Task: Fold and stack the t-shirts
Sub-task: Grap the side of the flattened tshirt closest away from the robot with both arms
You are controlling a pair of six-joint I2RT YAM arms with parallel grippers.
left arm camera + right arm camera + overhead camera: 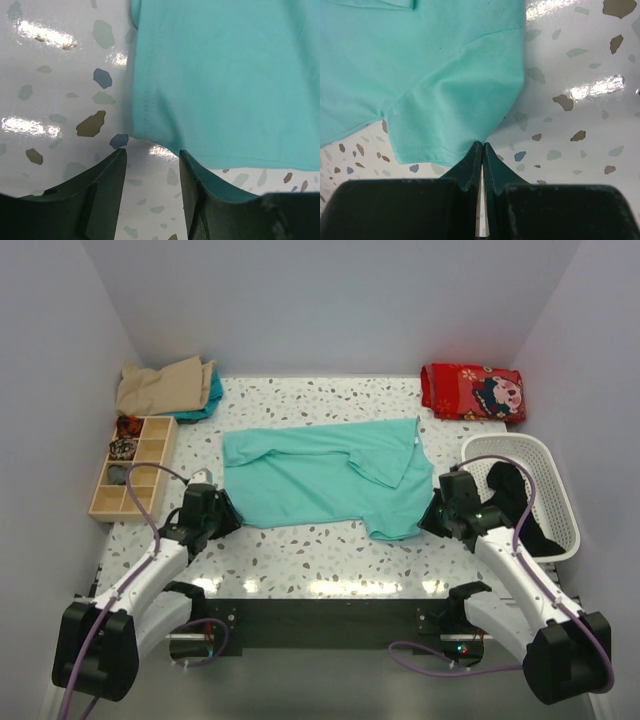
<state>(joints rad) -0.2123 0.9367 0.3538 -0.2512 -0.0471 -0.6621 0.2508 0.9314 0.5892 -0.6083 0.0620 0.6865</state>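
Note:
A teal-green t-shirt (320, 475) lies spread on the speckled table, its right part folded over. My left gripper (222, 508) is open at the shirt's near left corner. In the left wrist view the gripper (151, 155) has bare table between its jaws, and the shirt's hemmed corner (225, 85) lies just beyond the tips, touching the right finger (200, 185). My right gripper (432, 512) is at the shirt's near right corner. In the right wrist view this gripper (482, 146) is shut, pinching the edge of the teal sleeve (450, 100). A tan shirt (160, 388) lies folded at the back left. A black garment (520, 502) lies in the basket.
A white basket (560, 480) stands at the right edge beside my right arm. A wooden compartment tray (130, 465) stands at the left. A red patterned cloth (472, 390) lies at the back right. A teal cloth (212, 395) lies under the tan shirt.

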